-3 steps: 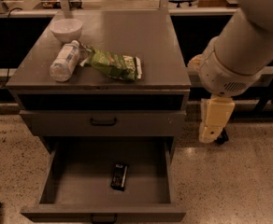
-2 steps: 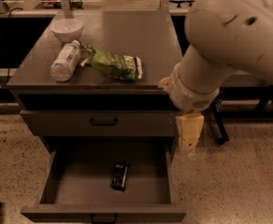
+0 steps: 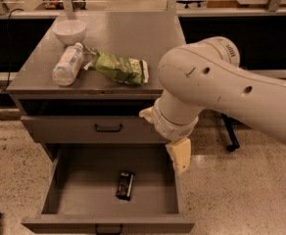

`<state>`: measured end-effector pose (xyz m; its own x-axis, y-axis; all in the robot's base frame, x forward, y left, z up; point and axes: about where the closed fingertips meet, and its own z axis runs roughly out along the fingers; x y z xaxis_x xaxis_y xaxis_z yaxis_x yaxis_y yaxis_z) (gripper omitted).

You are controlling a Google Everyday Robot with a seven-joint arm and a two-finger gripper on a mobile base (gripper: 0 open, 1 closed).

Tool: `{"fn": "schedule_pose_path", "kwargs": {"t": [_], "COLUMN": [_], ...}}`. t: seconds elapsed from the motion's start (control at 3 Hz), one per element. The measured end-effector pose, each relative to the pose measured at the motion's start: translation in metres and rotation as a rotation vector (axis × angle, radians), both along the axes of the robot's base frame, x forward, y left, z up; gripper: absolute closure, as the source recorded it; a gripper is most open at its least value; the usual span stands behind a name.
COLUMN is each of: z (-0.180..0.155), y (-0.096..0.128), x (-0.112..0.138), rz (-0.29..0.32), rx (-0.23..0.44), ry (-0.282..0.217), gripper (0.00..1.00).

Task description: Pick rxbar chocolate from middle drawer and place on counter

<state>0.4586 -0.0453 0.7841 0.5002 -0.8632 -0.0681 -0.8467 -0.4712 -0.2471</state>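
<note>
The rxbar chocolate (image 3: 125, 185), a small bar in a black wrapper, lies flat on the floor of the middle drawer (image 3: 79, 190), slightly right of centre and nearer the front, with its long side running front to back. The middle drawer is pulled fully out, its dark handle at the lower edge of the view. Above it, the shallower upper drawer (image 3: 74, 129) is closed. The end effector (image 3: 180, 161) hangs at the right rim of the open drawer, to the right of the bar and apart from it, pointing downward; it is spread fully open. The pale arm (image 3: 221, 87) enters from the right. On the table (image 3: 133, 33) lie a clear bottle (image 3: 68, 63) on its side, a crinkled green bag (image 3: 118, 67) just beside it, and a white bowl (image 3: 69, 31) behind the bottle.
</note>
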Motion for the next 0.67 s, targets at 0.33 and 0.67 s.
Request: {"fn": "schedule_pose_path", "kwargs": {"t": [0.33,0.67], "z": [-0.010,-0.053], "y": [-0.001,-0.003], "x": [0.002,0.023], "rz": [0.029,0.174], "rx": [-0.042,-0.175], "ry": [0.027,0.089], "gripper": [0.00,0.00]}}
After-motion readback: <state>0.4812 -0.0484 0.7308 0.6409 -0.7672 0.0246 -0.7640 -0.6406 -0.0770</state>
